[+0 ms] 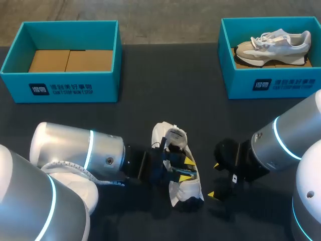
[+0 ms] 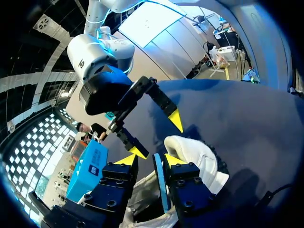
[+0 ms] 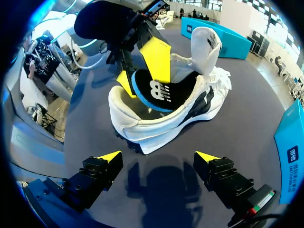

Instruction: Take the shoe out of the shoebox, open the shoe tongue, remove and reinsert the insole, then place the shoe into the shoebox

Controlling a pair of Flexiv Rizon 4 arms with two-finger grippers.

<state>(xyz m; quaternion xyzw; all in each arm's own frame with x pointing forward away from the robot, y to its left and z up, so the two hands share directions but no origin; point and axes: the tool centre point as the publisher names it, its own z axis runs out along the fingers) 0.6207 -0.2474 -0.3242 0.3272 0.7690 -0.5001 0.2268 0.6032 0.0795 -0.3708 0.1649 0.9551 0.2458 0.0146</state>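
The shoe [image 1: 186, 192] is set on the table [image 1: 150, 75] near the middle of its near edge. Its long axis runs from near edge to far edge with a slight slant. The toe and the raised tongue [image 3: 206, 42] are turned to the far edge, the heel to the near edge.

The insole [image 3: 166, 92] is seen lying partly inside the shoe, its heel end lifted above the collar. That end is pinched by the left gripper [image 1: 188, 168], whose 2 fingers are closed on it, 1 on each face. This arm is brought in from the left edge, so the fingers are set across the shoe's length.

The right gripper [image 1: 214, 179] is held just beside the shoe on its right, apart from it. Its jaws are spread wide and nothing is held. The shoe's side is met broadside by that opening.

The insole step is judged to be in hand; whether the insole is going out or in cannot be told. Either way, the move is judged to turn on the heel-to-toe line, along which the insole must be slid. The shoe could be steadied by the right gripper, which is the nearer free one.

The left box [image 1: 60, 88] at the far-left corner and the right box [image 1: 271, 85] at the far-right corner, where a 2nd shoe [image 1: 273, 46] is kept, are both well apart from the shoe.
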